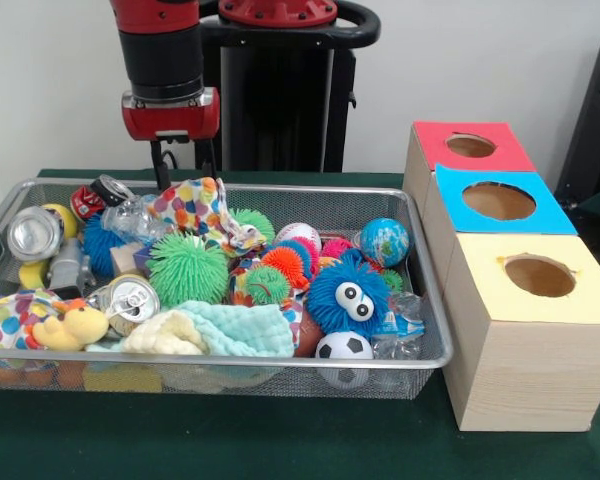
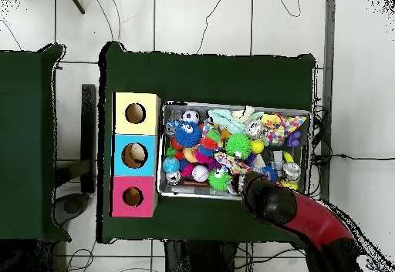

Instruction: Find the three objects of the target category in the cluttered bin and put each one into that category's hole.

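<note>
A wire mesh bin [image 1: 310, 187] on the green table is heaped with toys. Among them are a green spiky ball [image 1: 187, 268], a blue fuzzy ball with eyes [image 1: 347, 293], a soccer ball [image 1: 343, 347], a globe ball [image 1: 384, 241], drink cans [image 1: 130, 298], cloths and a yellow plush [image 1: 72, 326]. Beside the bin stand three wooden boxes with round holes: red [image 1: 470, 146], blue [image 1: 498, 201] and yellow [image 1: 539, 275]. My gripper [image 1: 186, 172] hangs open and holds nothing, above the bin's far left rim, just over a polka-dot cloth [image 1: 195, 205]. In the overhead view the arm [image 2: 285, 207] hides it.
The overhead view has the bin [image 2: 231, 104] to the right of the box row: yellow [image 2: 135, 113], blue [image 2: 133, 155], red [image 2: 132, 196]. Green table [image 2: 208, 76] surrounds both. A dark object [image 1: 595, 120] stands behind the boxes at the right edge.
</note>
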`<move>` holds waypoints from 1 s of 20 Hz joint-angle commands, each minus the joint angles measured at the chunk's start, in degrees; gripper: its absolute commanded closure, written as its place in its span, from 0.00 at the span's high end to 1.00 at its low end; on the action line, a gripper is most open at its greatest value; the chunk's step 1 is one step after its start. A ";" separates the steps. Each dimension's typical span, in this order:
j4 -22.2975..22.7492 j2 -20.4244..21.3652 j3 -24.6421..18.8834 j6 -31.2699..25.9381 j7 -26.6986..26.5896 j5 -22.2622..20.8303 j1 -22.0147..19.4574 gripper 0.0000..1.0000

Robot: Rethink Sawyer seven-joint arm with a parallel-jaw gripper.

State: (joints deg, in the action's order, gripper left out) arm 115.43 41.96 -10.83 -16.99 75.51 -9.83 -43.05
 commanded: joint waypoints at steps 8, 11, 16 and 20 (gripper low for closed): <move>-6.03 0.69 4.47 2.59 8.83 -2.12 6.11 1.00; -5.99 0.85 4.58 4.43 7.78 -3.31 6.15 1.00; -7.33 0.40 7.32 5.21 7.34 -5.47 8.59 1.00; -9.39 -0.59 11.25 4.44 8.12 -6.53 11.75 1.00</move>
State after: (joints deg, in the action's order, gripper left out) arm 112.88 42.82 -3.62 -15.10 75.51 -13.18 -33.80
